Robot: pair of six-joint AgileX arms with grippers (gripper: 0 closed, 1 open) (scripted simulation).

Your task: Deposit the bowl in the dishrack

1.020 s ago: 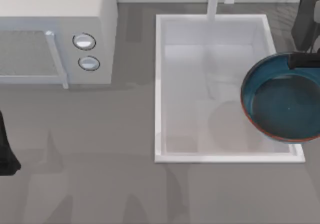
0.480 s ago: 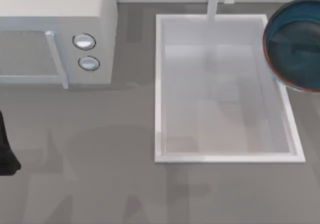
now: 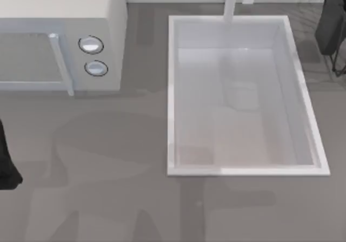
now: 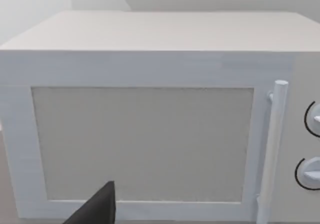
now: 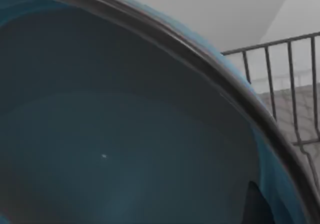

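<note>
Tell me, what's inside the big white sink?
Nothing that I can see. The sink shows just its bare white floor and walls, with some soft shadows. A white faucet stands at its far edge. The bowl isn't in it; it's near the dishrack.

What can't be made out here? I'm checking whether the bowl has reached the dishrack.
- Bowl: right wrist view sits too close; whether it is over the dishrack is unclear.
- Right arm: wholly out of the top view.
- Left arm: parked, cut by the top view's left edge.
</note>
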